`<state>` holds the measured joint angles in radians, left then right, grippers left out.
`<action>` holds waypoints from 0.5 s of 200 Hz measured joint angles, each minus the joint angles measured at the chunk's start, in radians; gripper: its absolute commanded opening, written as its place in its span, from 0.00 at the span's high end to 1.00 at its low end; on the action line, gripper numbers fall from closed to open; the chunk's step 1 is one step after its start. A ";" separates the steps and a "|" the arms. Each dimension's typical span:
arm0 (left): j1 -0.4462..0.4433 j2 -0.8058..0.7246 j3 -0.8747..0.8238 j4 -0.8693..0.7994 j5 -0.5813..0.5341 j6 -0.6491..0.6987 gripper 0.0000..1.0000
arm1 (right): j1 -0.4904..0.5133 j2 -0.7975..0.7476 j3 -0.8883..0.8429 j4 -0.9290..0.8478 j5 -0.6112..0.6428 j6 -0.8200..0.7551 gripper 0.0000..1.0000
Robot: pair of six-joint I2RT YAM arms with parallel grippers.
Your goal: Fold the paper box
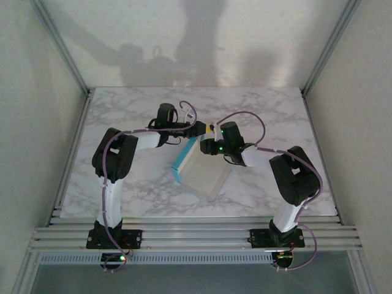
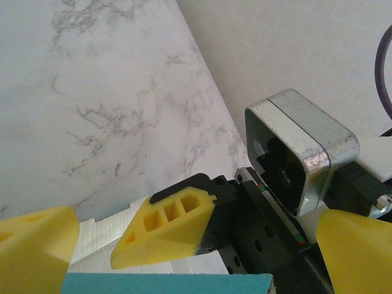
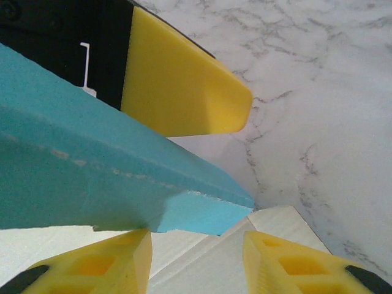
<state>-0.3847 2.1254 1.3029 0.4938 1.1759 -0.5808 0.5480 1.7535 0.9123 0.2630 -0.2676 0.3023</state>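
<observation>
The paper box (image 1: 199,170) lies half-formed mid-table, its off-white inside up and one turquoise wall (image 1: 182,160) raised on its left. Both grippers meet over its far corner. My left gripper (image 1: 203,127) is wide open; in its wrist view the left gripper (image 2: 196,260) has the right gripper's yellow finger (image 2: 164,233) between its fingers, above the box's turquoise edge (image 2: 165,283). My right gripper (image 3: 196,264) stands open over the off-white panel (image 3: 202,269), and the turquoise flap (image 3: 92,177) rests just above its left finger (image 3: 104,264).
The marble table (image 1: 122,116) is framed by aluminium posts and white walls on both sides. The right wrist's silver camera housing (image 2: 300,147) sits close in front of the left gripper. A rail runs along the near edge (image 1: 196,236).
</observation>
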 measured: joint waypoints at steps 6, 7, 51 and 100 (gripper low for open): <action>0.000 0.000 0.005 -0.002 0.000 0.000 0.01 | 0.000 -0.003 0.000 -0.002 0.004 -0.004 0.58; 0.000 0.000 0.005 -0.002 -0.001 0.000 0.01 | 0.000 -0.004 0.000 -0.002 0.005 -0.004 0.58; 0.006 -0.007 0.057 -0.172 -0.089 0.089 0.01 | -0.001 -0.009 0.000 -0.030 0.013 -0.019 0.59; 0.040 -0.057 0.073 -0.314 -0.218 0.163 0.01 | 0.000 -0.009 0.000 -0.035 0.008 -0.026 0.60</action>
<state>-0.3443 2.0686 1.3762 0.1802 0.9581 -0.4183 0.5480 1.7447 0.9123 0.2276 -0.2592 0.2764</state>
